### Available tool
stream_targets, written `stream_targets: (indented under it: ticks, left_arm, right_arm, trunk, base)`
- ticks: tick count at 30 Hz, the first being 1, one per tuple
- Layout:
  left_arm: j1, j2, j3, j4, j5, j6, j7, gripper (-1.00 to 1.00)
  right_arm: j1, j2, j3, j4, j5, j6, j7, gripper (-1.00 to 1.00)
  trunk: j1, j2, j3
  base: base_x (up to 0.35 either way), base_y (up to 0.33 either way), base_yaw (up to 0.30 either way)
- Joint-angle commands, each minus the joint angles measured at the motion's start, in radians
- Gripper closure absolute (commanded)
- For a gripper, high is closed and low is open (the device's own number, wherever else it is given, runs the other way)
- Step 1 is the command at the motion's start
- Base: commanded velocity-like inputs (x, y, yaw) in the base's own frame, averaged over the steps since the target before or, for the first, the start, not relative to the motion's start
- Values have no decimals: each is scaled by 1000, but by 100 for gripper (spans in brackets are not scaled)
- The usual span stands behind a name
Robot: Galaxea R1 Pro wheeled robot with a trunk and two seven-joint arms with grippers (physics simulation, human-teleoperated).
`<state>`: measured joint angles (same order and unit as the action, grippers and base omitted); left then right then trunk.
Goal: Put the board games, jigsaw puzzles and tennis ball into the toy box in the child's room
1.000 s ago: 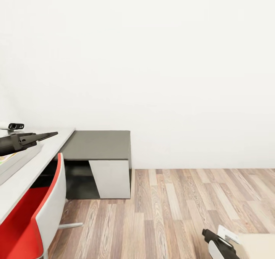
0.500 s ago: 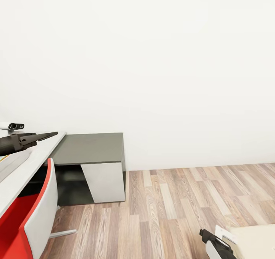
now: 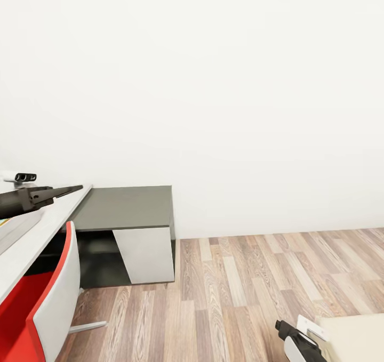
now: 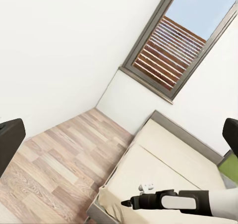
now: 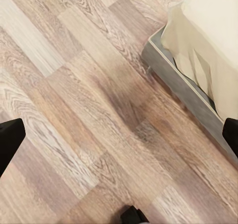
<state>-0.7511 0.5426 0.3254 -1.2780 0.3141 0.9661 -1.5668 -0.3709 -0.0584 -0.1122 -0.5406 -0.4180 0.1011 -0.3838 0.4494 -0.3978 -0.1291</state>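
Observation:
The table (image 3: 48,228) with its pale top runs along the left edge of the head view. On it lies the grey wall of the toy box (image 3: 18,224), cut off by the frame, with a sliver of coloured print at its edge. My left gripper (image 3: 74,189) hovers over that table end; its wrist view shows the left gripper (image 4: 120,137) open and holding nothing. My right gripper (image 3: 281,326) hangs low over the floor by a corner of the bed (image 3: 354,335), and the right gripper (image 5: 120,137) is open and holds nothing. The cream bed (image 4: 168,169) has a pale green patch (image 4: 230,168) at its edge, too cropped to identify.
A red and white chair (image 3: 50,298) stands at the table. A lower dark grey-topped cabinet (image 3: 130,207) sits against the white wall. Wood-plank floor (image 3: 240,287) stretches between cabinet and bed. A window (image 4: 173,45) is above the bed.
The whole picture slid left and slightly down during the first half second, so the camera turned. Since then it has held almost still. My right gripper sits a little further left in frame.

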Motion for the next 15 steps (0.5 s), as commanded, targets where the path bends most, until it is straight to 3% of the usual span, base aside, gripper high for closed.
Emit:
stream_targets:
  ticks: [1,5,9,13,15]
  left_arm:
    - [-1,-1,-1,-1,-3,11,-4,-100]
    - [-1,-5,-10,-4,-37,12,-4,-100]
    - [-1,-28,-57,-6,-101,14,-4,-100]
    - [-1,-86,-120,-9,-167,15,6,-100]
    - [-1,-126,-146,-10,-198,16,56,-100]
  right_arm:
    - [0,0,1,-3,-5,5,-4,-100]
    - [0,0,1,-2,-5,5,-4,-100]
    - [0,0,2,-2,-5,5,-4,-100]
    - [0,0,23,-2,-5,4,-5,-100]
    - [0,0,44,-2,-5,3,-5,-100]
  trunk:
    - [1,-2,-2]
    - [1,-2,-2]
    - [1,-2,-2]
    - [1,-2,-2]
    - [1,-2,-2]
  base:
    - [0,0,0]
    - [0,0,0]
    - [0,0,0]
    - [0,0,0]
    - [0,0,0]
